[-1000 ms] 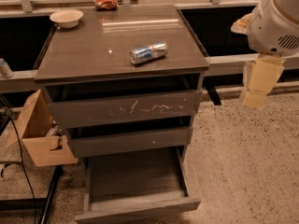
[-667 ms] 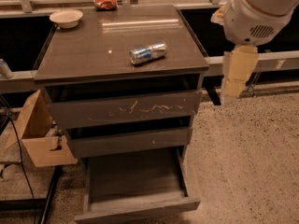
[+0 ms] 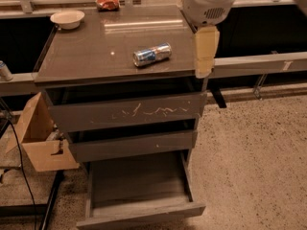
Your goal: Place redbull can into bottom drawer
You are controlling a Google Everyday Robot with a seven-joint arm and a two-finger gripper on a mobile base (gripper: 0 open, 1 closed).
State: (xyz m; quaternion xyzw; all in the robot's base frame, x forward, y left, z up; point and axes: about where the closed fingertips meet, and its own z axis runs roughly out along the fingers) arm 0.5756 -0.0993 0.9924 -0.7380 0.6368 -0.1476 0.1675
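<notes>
A: Camera view first — where is the can (image 3: pixel 152 54)?

B: Lying on its side on the table (image 3: pixel 86 56), right of the middle and near the front edge. The gripper (image 3: pixel 204 51) hangs just off the table's right front corner, apart from the can. Whether the jaws are released or clenched, I cannot tell.

A: And the bottom drawer (image 3: pixel 139 213)?

B: Pulled well out below the other two.

A: What could go wrong?

B: A round can on its side may roll if the jaws nudge it before closing — toward the front edge, I judge, and off. Its smooth skin could slip in a loose grasp on the way down. The drawer looks shallow, so a high release might bounce it out.

A: How does it look?

B: Slim, silver with blue bands, shiny ends, one end toward the gripper.
</notes>
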